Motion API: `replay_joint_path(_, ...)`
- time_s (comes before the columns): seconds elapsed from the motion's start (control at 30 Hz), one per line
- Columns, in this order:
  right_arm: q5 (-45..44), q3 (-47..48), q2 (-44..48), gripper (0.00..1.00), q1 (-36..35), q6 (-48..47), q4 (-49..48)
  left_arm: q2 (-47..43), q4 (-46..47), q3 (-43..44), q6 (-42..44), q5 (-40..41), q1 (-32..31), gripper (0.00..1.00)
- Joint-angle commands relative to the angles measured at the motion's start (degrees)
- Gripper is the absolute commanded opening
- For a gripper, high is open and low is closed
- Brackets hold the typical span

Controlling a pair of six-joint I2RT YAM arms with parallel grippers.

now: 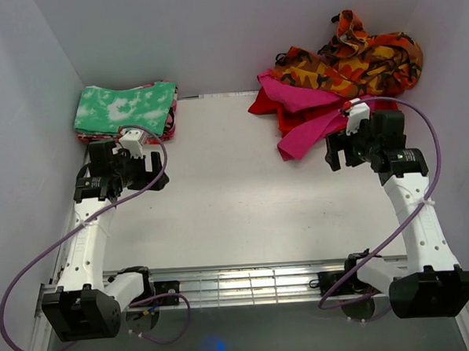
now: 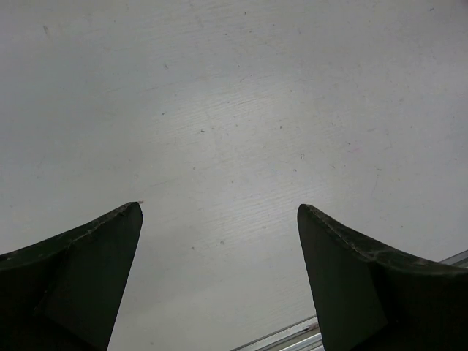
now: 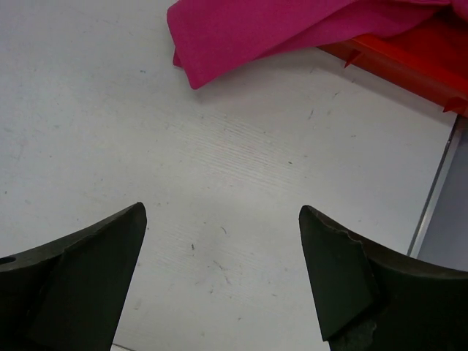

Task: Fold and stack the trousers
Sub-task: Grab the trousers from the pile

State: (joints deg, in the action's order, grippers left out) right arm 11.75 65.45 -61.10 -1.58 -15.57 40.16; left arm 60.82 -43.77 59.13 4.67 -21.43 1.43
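White bench [image 1: 236, 199] carries a folded green-and-white cloth [image 1: 125, 109] at its far left corner. The left gripper [image 2: 219, 212] and right gripper [image 3: 221, 212] both gape empty. The trousers [image 1: 354, 63] lie crumpled in the far right corner behind a magenta garment [image 1: 306, 113], so folding seems unstarted.

Trousers [image 1: 354, 59]: camo print, orange/red/yellow w/ dk brown blotches. Magenta garment [image 1: 311, 128]: plain, no pattern. Red garment [image 1: 261, 103]: plain too. Folded cloth [image 1: 125, 106]: green & white mottled, red/pink edge showing underneath. Table [image 1: 244, 214]: pale grey-white. Arms [image 1: 89, 246]: white shells, black ends. Cables [image 1: 437, 161]: purple.
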Motion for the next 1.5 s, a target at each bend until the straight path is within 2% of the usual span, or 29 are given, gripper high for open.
replay_joint_path(0.0,-2.6,9.1,-3.8,0.9,0.1,-1.8,-2.5,-0.9,-0.6,1.7,1.0,-1.0,0.2,0.98)
replay_joint_path(0.1,-5.2,17.4,-10.7,0.9,0.8,-3.9,-3.3,0.4,-2.0,3.5,1.3,-2.4,0.2,0.98)
replay_joint_path(0.13,-4.9,24.1,-13.0,0.9,3.6,-4.2,-3.2,1.6,-2.4,4.1,1.1,-2.9,0.2,0.98)
replay_joint_path(0.2,-3.4,31.5,-19.8,0.9,5.9,-4.2,-2.9,2.3,-2.5,5.2,0.8,-4.4,0.2,0.98)
replay_joint_path(0.23,-1.6,38.9,-22.3,0.9,8.2,-4.0,-2.6,2.5,-2.4,5.5,0.9,-5.1,0.2,0.98)
replay_joint_path(0.37,0.6,55.5,-36.2,0.9,11.1,-4.8,-1.1,2.5,-0.6,6.2,0.5,-8.1,0.2,0.98)
replay_joint_path(0.47,-0.4,62.2,-42.5,0.9,11.9,-6.8,-2.4,3.3,0.6,6.3,0.1,-10.2,0.2,0.98)
replay_joint_path(0.67,-4.8,60.4,-48.7,0.9,14.5,-7.7,-14.6,4.6,2.9,5.0,-0.2,-12.1,0.2,0.98)
replay_joint_path(0.9,-11.5,60.9,-56.8,0.9,15.6,-12.5,-20.2,4.8,5.2,2.7,0.2,-12.1,0.2,0.98)
replay_joint_path(1.13,-26.0,59.0,-63.2,0.9,15.7,-17.8,-30.7,5.5,6.3,1.6,-0.2,-12.2,0.2,0.98)
replay_joint_path(1.47,-34.5,58.1,-70.3,0.9,16.0,-22.0,-43.4,6.4,7.1,0.3,0.2,-11.0,0.2,0.98)
